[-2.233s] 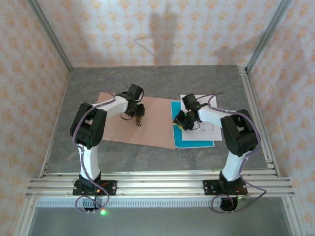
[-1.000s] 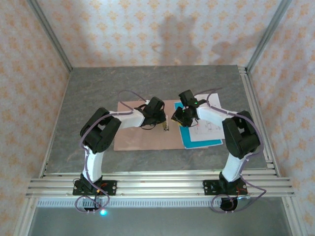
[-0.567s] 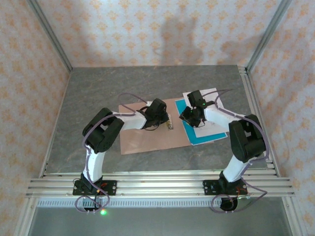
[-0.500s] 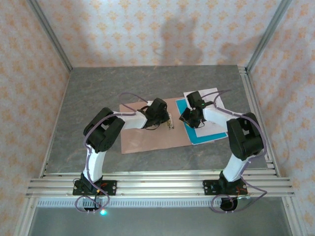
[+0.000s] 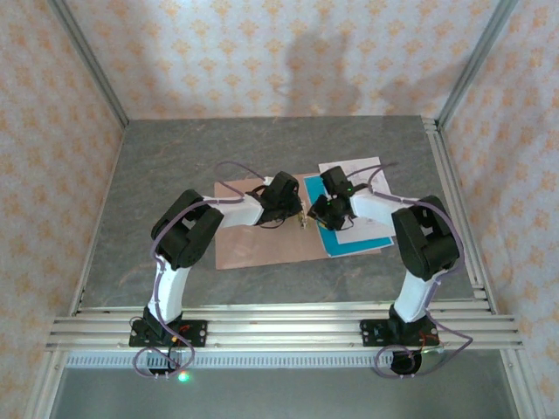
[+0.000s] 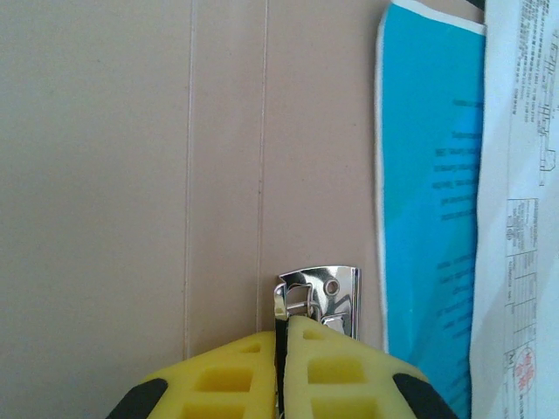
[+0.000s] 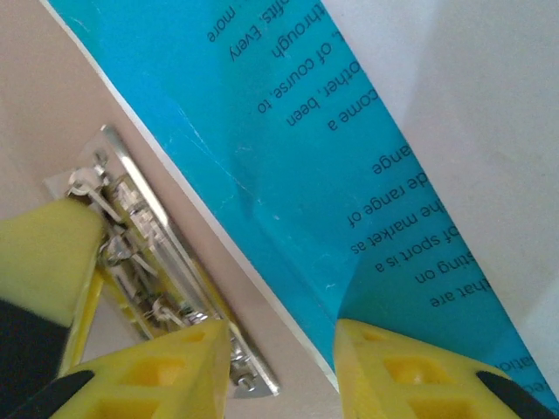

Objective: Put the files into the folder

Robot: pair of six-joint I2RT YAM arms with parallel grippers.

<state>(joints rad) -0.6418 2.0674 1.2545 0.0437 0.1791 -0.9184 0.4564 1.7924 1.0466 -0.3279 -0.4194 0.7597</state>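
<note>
Top view: a thin, flat salmon card folder [image 5: 253, 236] lies open at the centre of the grey stone-patterned table [image 5: 157, 175]. At its 3 o'clock edge lies the teal-blue paper sheet [image 5: 362, 246], with the white printed paper sheet [image 5: 362, 173] overlapping it towards 1 o'clock. The left gripper [image 5: 303, 218] and right gripper [image 5: 316, 215] meet just beside each other over that edge. Left wrist view: the left gripper [image 6: 284, 321] has its yellow pads pressed together. A small shiny metal clip [image 6: 327, 292] on the folder [image 6: 131, 175] touches their tips at 12 o'clock, and whether its wire is pinched cannot be told. The teal-blue paper sheet [image 6: 428, 175] rests on the folder at 3 o'clock of the clip, with the white printed paper sheet [image 6: 524, 175] beyond it. Right wrist view: the right gripper [image 7: 284, 345] stands partly open and grips nothing. One pad is over the metal clip [image 7: 148, 262] at 8 o'clock, the other over the teal-blue paper sheet [image 7: 288, 131]. The white printed paper sheet [image 7: 489, 131] lies at 2 o'clock.
</note>
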